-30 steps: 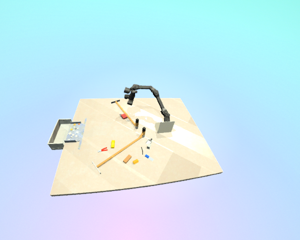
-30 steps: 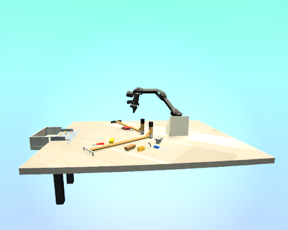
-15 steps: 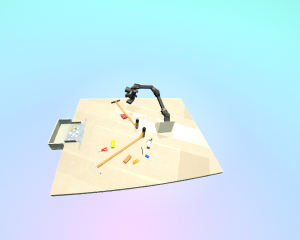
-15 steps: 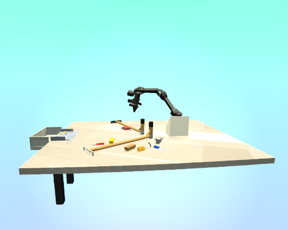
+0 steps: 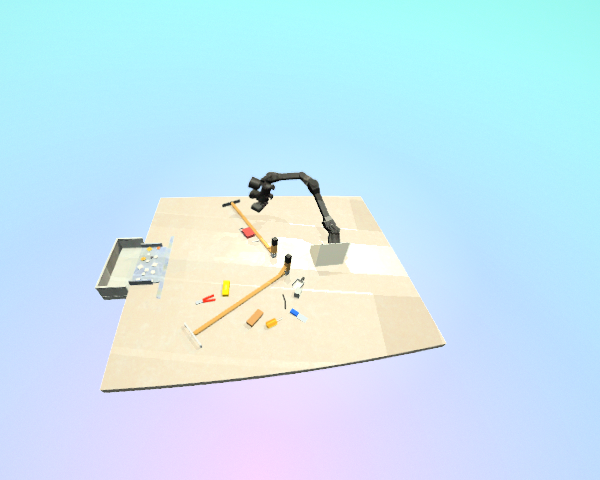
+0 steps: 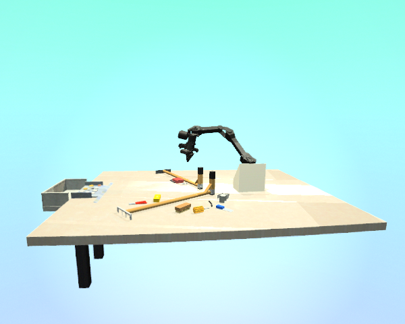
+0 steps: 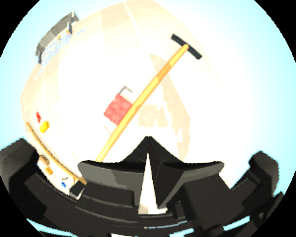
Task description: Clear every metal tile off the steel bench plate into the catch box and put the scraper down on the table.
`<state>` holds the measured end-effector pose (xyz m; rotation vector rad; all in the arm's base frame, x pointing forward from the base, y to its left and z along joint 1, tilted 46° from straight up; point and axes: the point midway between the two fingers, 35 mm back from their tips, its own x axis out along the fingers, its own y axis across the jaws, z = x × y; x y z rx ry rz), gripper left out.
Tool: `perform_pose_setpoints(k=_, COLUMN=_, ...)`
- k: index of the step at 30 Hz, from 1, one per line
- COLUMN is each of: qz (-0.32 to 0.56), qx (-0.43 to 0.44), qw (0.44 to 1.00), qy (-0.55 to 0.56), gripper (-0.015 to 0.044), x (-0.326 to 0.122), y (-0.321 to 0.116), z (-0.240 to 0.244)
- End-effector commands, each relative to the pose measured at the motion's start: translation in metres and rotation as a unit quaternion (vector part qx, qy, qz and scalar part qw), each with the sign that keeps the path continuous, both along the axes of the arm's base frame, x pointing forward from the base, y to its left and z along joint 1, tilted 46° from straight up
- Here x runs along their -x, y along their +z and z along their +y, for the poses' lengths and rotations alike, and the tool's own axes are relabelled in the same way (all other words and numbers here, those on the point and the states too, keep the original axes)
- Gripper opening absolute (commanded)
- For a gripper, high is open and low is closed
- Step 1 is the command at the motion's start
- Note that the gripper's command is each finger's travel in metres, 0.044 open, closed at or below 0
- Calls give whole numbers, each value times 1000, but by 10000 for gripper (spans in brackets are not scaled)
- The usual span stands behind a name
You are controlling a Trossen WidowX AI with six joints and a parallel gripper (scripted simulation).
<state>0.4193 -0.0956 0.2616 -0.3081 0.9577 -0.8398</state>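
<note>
Long scraper [image 5: 251, 224] [image 6: 179, 179] [image 7: 148, 94]: lay ungripped on the table [image 5: 341, 310] [image 6: 265, 216] [image 7: 89, 99], on the far side in the exterior view. Reached out over that side with the arm [image 5: 316, 192] [image 6: 209, 129], apparently lining up for a pickup. Saw 2 long wooden handles: 1 on the rake [image 5: 241, 299] [image 6: 167, 202] [image 7: 54, 155], to be left alone, and 1 on the scraper, ending in a black blade [image 5: 231, 203] [image 6: 163, 171] [image 7: 186, 45]. Found the catch box [image 5: 111, 293] [image 6: 55, 202] [image 7: 54, 32] at the table's edge, against the steel bench plate [image 5: 160, 268] [image 6: 100, 193] [image 7: 51, 51]. Kept clear of contact with the gripper [image 5: 257, 207] [image 6: 187, 160] [image 7: 148, 140], its jaws closed on nothing, above the table. Needed those jaws opened before lowering to the upright grip [image 5: 274, 246] [image 6: 200, 177]. Noted a red block [image 5: 247, 232] [image 6: 177, 180] [image 7: 118, 109] close beside the handle, likely to be knocked by a careless swing. Counted 0 sweeps' worth of visible progress: small metal tiles [image 5: 146, 265] [image 6: 91, 188] lay scattered on the plate, too small for a sure count. Judged the task at its opening step, with the scraper to be grasped, all sweeping to be done, then laying down and release.
</note>
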Motion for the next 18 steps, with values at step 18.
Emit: perform_pose_setpoints(k=18, qz=-1, qx=-3, qw=1000, qy=-6, gripper=0, x=-10, y=-39, z=-38)
